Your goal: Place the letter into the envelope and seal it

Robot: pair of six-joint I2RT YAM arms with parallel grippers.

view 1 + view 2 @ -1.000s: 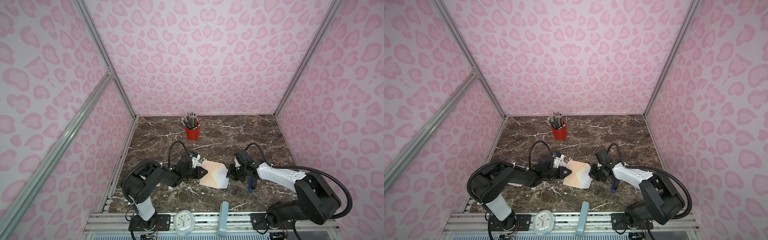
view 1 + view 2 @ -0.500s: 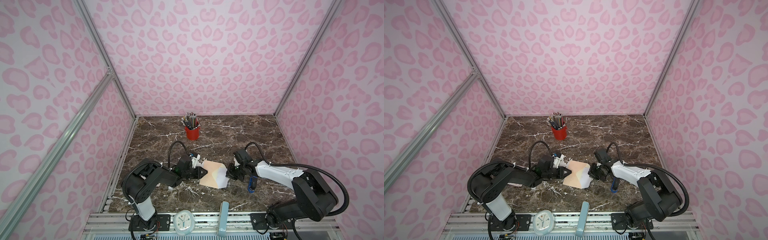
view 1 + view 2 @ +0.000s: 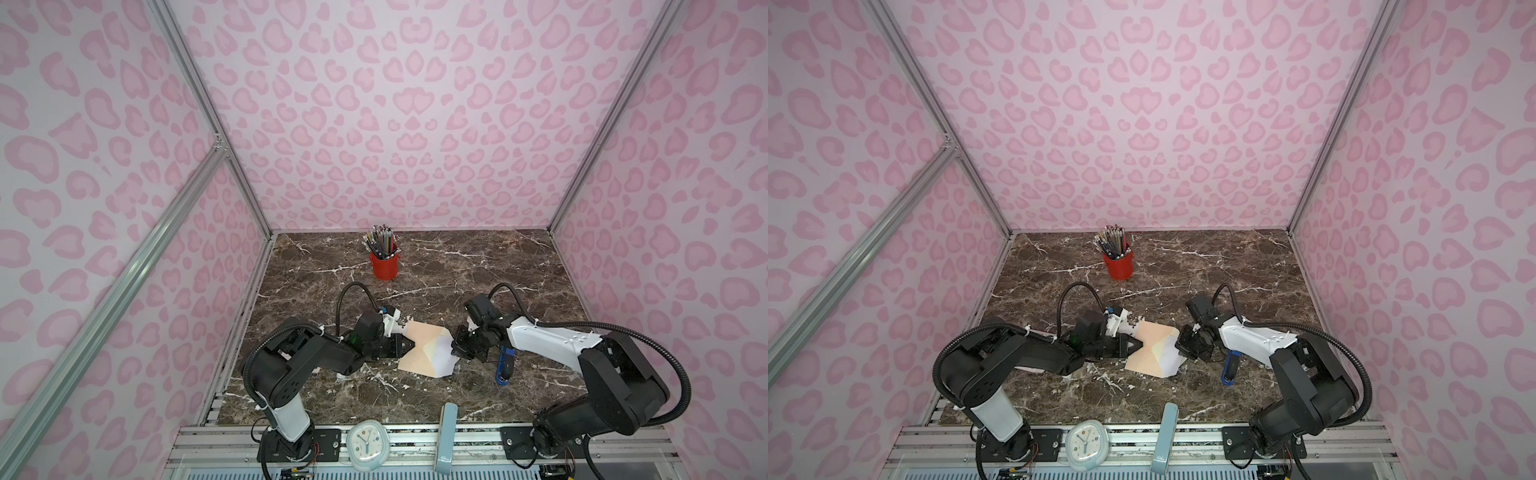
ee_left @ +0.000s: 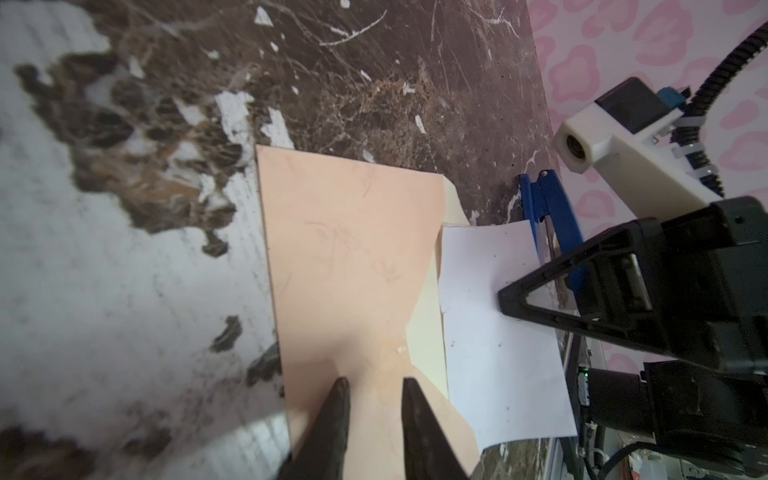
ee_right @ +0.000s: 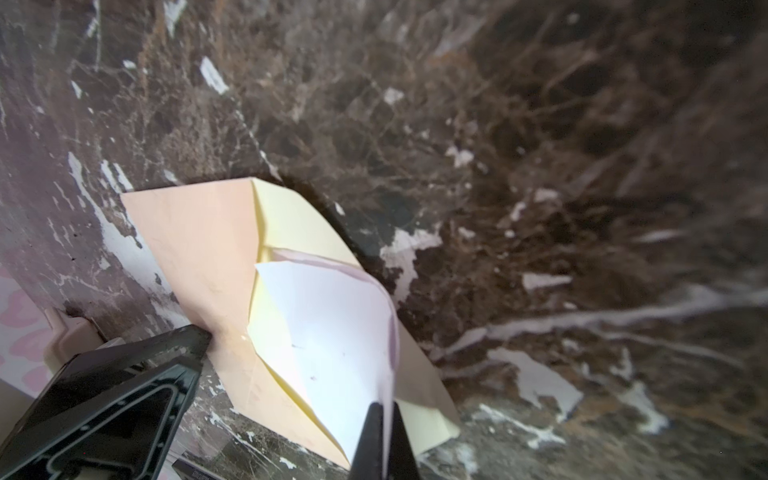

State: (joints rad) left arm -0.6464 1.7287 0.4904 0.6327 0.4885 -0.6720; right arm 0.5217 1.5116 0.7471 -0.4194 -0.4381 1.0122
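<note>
On the marbled table (image 3: 457,266), the envelope (image 3: 417,345) lies flat between the two arms, its long axis running across the line from one gripper toward the other. We see the left gripper (image 4: 372,384) with its jaws a narrow gap apart, both tips pressing on the envelope's closed end rather than pinching it. The right gripper (image 5: 384,409) is clamped tight on the trailing edge of the letter (image 5: 332,328), which arches over the cream flap (image 5: 299,216) with its leading edge at the open mouth; how deep it sits we cannot tell. The pocket lies straight ahead of the right gripper, toward the left arm, so we judge the coming push runs along that line.
</note>
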